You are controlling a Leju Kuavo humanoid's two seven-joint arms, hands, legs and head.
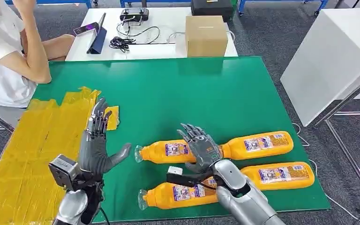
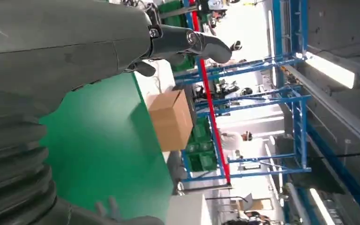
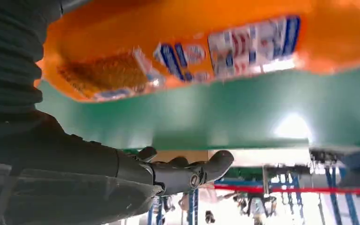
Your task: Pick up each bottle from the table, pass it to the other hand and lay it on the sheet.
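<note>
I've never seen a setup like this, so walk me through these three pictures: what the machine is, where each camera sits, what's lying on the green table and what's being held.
It is a humanoid robot with two silver arms. The wide picture comes from its head, looking down; the other two come from cameras at its wrists and appear turned. On the green table lie four orange bottles, all on their sides, beside a yellow sheet. The left hand is raised, fingers spread, holding nothing. The right hand hovers open above the bottles. Behind stand a cardboard box and a seated person.
</note>
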